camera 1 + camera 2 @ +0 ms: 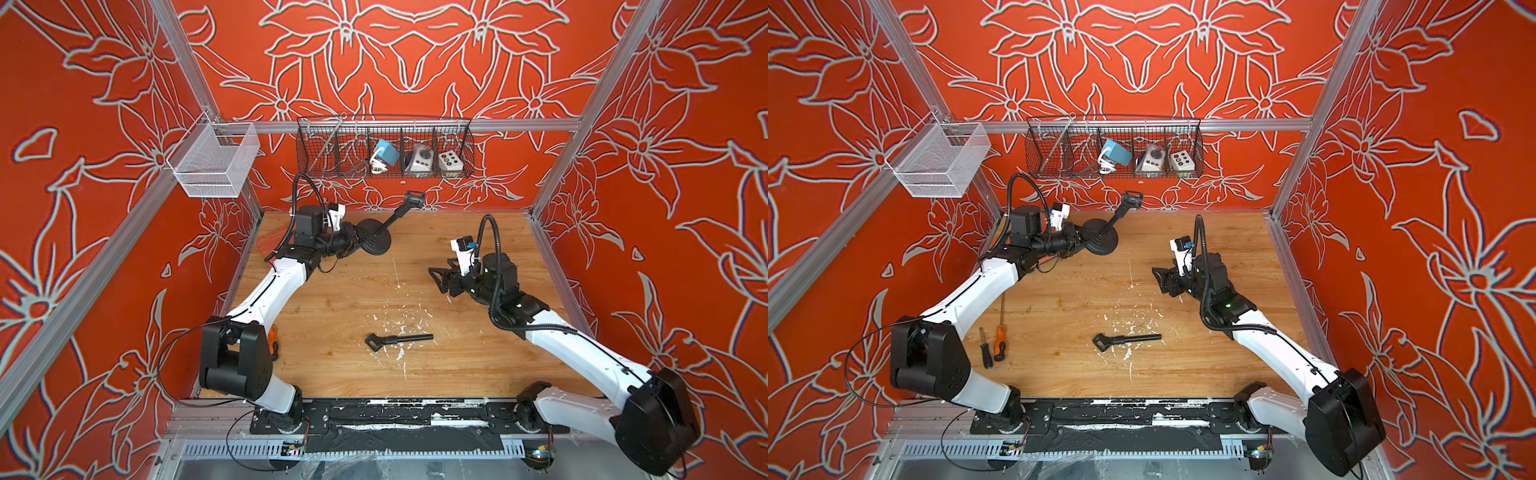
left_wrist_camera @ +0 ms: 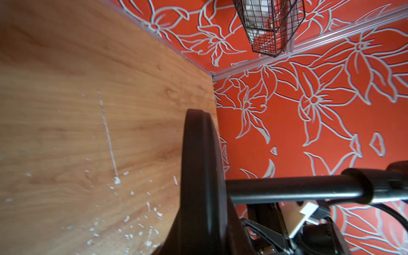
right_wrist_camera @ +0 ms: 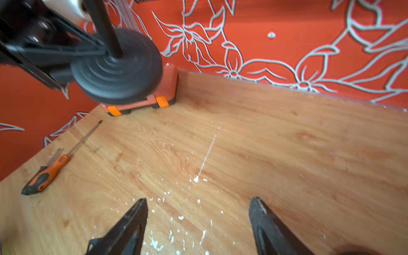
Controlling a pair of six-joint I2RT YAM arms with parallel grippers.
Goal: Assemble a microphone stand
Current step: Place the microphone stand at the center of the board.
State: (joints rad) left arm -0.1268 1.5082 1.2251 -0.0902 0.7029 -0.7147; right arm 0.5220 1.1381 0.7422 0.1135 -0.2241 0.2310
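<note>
I've got the left gripper (image 1: 354,244) pinching the stand base (image 1: 380,246) by its edge, tilted, just left of centre. The right gripper (image 1: 436,280) is spread and empty. The loose rod (image 1: 399,341) lies near-centre. My worry: that heavy base could slip out of an edge grip.

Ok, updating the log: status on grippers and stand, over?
Left gripper shut on stand base, pole tilted. Right gripper open, empty. Loose black rod flat on table, nothing on it.

I get bright, even light with soft shadows; the stand base (image 3: 117,70) blurs in my right wrist view, edges bend.
</note>
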